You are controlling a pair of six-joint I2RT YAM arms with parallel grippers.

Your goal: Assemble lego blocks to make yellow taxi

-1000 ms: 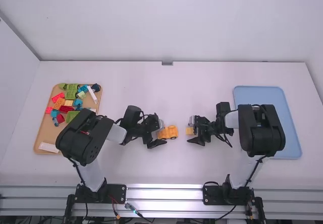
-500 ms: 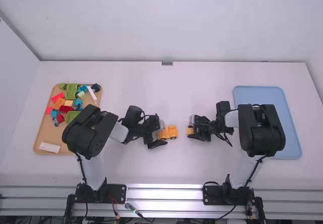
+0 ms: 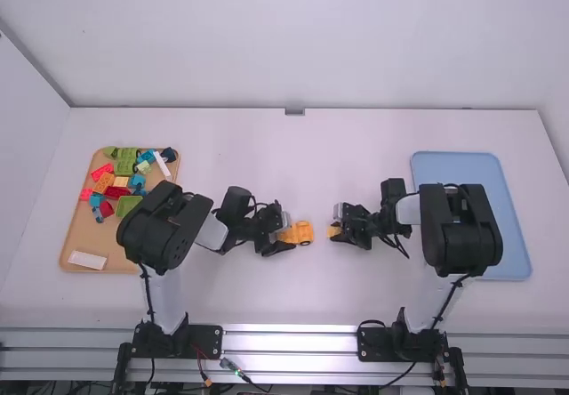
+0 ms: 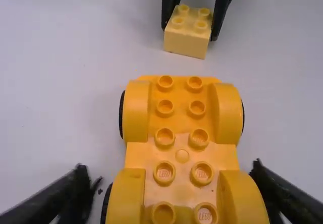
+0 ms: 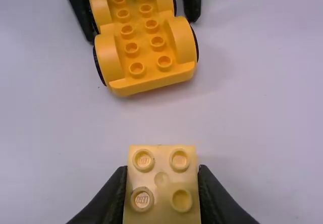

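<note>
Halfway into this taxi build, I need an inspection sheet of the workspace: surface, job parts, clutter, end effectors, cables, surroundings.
Surface: smooth white table.
Job's things: yellow-orange plastic wheeled chassis, studs up; pale yellow plastic four-stud block, apart from the chassis.
Clutter: tan tray holding mixed coloured plastic blocks; blue tray on the right, partly hidden by the right arm.
Left end effector: open, fingers either side of the chassis.
Right end effector: closed on the block.
Cables: black cable running down the left arm.
Surroundings: white wall behind; silver metal rails at the near edge.
</note>
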